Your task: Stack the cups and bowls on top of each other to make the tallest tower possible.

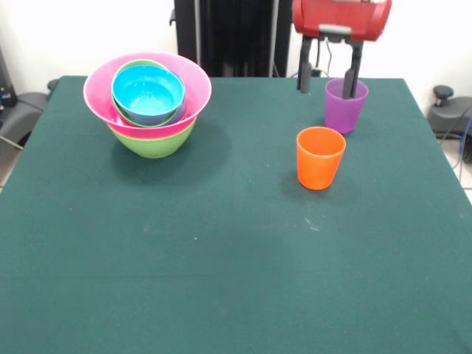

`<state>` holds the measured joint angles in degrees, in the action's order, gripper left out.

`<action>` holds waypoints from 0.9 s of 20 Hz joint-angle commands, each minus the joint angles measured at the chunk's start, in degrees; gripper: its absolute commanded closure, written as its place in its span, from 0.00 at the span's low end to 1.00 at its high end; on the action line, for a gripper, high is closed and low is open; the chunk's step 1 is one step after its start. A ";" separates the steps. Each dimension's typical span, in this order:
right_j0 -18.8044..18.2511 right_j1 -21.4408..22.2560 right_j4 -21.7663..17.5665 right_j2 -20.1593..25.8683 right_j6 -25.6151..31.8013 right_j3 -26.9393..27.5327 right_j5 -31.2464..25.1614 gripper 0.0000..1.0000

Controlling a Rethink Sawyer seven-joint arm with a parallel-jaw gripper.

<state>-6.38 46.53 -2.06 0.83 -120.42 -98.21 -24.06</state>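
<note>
The tower (147, 103) stands at the far left of the table: a lime green bowl (153, 144) at the base, the huge pink bowl (98, 92) in it, then smaller green and blue bowls with a cyan bowl (147, 92) on top. The purple cup (345, 110) stands upright at the far right. The orange cup (320, 157) stands upright just in front of it, apart from it. My gripper (328, 82) hangs open high above the table, in front of the purple cup. One finger (352, 74) shows in front of the cup's mouth, well above it, the other is outside on the left.
The table is covered in dark green cloth (221, 251). The robot's black pedestal (228, 37) stands behind the far edge. Dark equipment sits off the table at the left (18, 110) and right (446, 107).
</note>
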 commanded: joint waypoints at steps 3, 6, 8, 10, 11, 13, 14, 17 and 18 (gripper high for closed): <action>1.43 -7.13 -1.73 4.13 -4.62 -3.82 5.08 0.00; 1.25 -8.21 -1.63 4.36 -4.51 -3.68 6.29 0.00; 1.22 -8.82 -1.63 4.45 -4.60 -3.73 7.16 0.00; 1.37 -9.20 -1.58 4.34 -4.83 -3.84 7.59 0.00; 1.48 -9.48 -1.60 4.25 -5.02 -3.95 8.06 0.00; 1.96 -10.59 -1.70 3.95 -5.35 -3.81 8.69 0.00; 2.12 -11.39 -1.64 3.90 -5.40 -3.63 8.63 0.00; 2.36 -13.55 -1.71 4.07 -5.86 -3.48 10.75 0.00; 2.44 -14.14 -1.71 4.09 -5.94 -3.36 11.34 0.00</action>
<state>-5.48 37.69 -2.07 1.13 -120.42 -99.19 -17.65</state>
